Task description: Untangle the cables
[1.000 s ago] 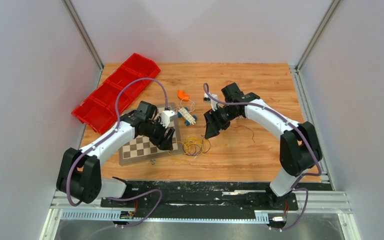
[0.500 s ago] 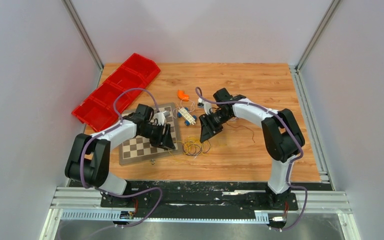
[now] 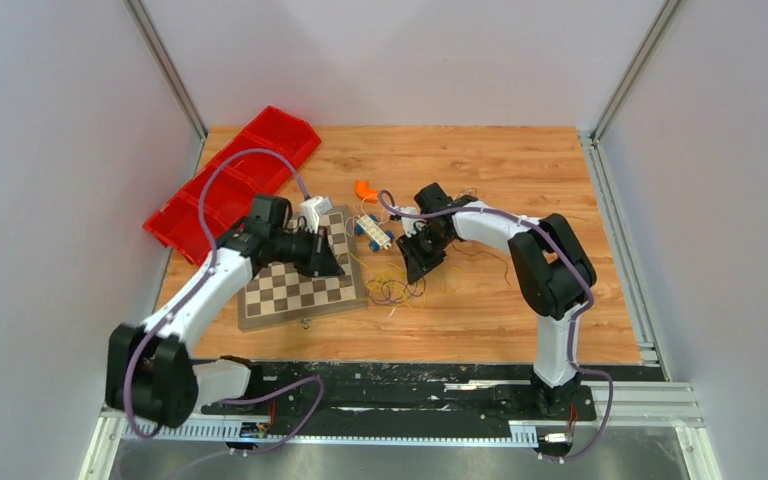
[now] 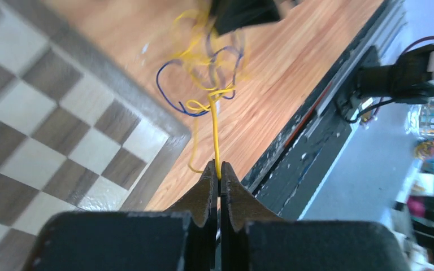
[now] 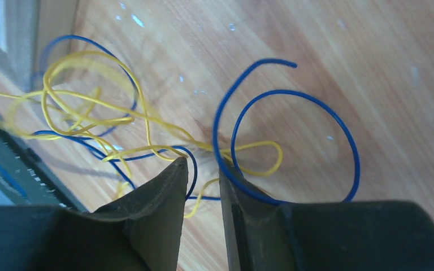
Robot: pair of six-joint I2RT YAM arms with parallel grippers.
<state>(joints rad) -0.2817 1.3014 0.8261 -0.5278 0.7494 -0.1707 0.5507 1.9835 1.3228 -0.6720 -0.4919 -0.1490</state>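
Left tool, hanging over the corner of a chessboard, is clamped tight on a single yellow wire. The wire runs straight out from its tips, nearly taut, into the cables. These form a loose knot of thin, glossy yellow and blue loops on the wood-grain desk, just past the board's edge.

At the knot's far side, the right tool stands over the same bundle. Its jaws are a narrow gap apart and grip nothing that can be made out. A yellow strand crosses that gap, and a blue wire, springy and curled into an open ring, passes right beside one finger.

The knot lies between the two tools, nearer the right one, and the pinched wire's long axis points from one tool towards the other. A pull by the left tool back along that line would likely draw the strand free if the right tool pins the rest. The slick, stiff loops could snag and drag the whole bundle.
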